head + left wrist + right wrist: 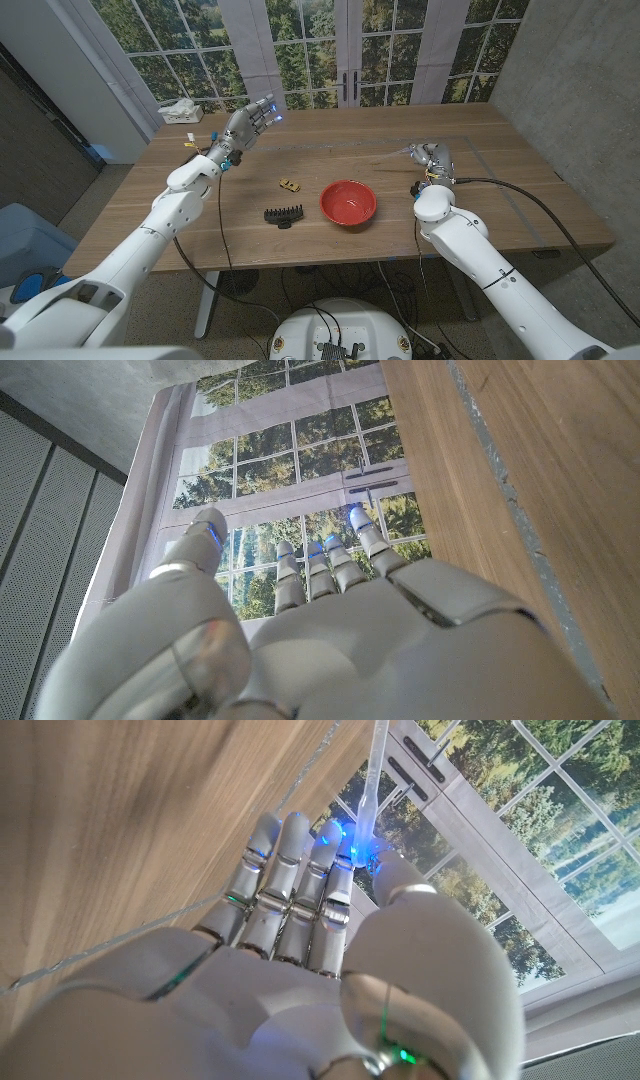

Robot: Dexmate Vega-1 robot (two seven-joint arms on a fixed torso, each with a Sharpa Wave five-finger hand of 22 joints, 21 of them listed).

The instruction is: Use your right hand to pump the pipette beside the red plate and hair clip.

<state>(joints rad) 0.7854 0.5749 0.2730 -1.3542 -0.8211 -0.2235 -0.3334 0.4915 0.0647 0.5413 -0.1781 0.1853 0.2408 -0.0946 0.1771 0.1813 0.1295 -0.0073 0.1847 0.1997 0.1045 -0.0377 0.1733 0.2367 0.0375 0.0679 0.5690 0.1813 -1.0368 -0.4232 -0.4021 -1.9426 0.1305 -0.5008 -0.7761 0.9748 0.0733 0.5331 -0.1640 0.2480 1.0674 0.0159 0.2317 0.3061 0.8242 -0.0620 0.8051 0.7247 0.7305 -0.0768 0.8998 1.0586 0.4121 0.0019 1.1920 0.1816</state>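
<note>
On the far left of the table [300,240] stands a white tissue box [180,111], close to the window [330,40]. Next to it, the left hand [250,122] is raised above the table's far left part. Its fingers [320,565] are straight and a little apart, and they hold nothing; in the left wrist view they point toward the window panes.

More to the middle, a small yellow thing [290,184] lies on the wood. I cannot tell what it is. Just in front of it, nearer to the robot, lies the black hair clip [283,214]. To the right of the clip, very near but not touching it, sits the red plate [348,203]. It looks more like a shallow bowl.

On the right side, well apart from the plate, the right hand [432,160] is over the table. It holds the pipette [370,780]: in the right wrist view the fingers [290,880] are closed together against the thumb, and the clear thin tube comes out from between them and points away from the hand. In the head view the pipette [405,152] shows only as a pale thin tip that points left from the hand, toward the middle of the table. Whether the tip touches the wood, I cannot tell.

A grey line [500,175] runs on the table around the right hand.
</note>
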